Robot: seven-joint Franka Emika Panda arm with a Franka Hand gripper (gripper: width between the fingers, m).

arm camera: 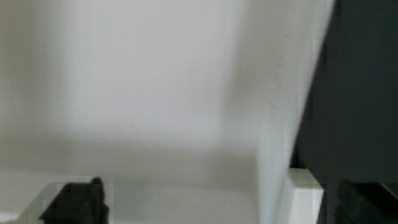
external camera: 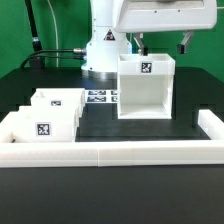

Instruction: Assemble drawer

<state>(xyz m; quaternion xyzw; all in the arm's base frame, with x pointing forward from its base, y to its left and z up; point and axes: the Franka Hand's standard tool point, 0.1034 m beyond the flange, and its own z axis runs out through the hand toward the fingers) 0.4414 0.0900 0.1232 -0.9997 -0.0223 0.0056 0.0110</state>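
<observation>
The drawer's tall white housing (external camera: 146,88) stands upright right of the table's middle, with a square tag on its top front. Two small shallow trays (external camera: 40,125) (external camera: 57,101) sit at the exterior view's left, each tagged. My gripper (external camera: 162,45) hangs just above the housing's open top, open, with its dark fingertips (external camera: 183,42) spread narrower than the housing. In the wrist view the housing's white surface (arm camera: 160,100) fills most of the picture. One fingertip (arm camera: 75,202) lies over the white. The other stands past the housing's edge (arm camera: 306,195) over the dark table. Nothing is held.
A long low white wall (external camera: 110,152) edges the table's front and both sides. The marker board (external camera: 98,97) lies flat behind the trays, left of the housing. The robot's white base (external camera: 103,52) stands at the back, with black cables to its left.
</observation>
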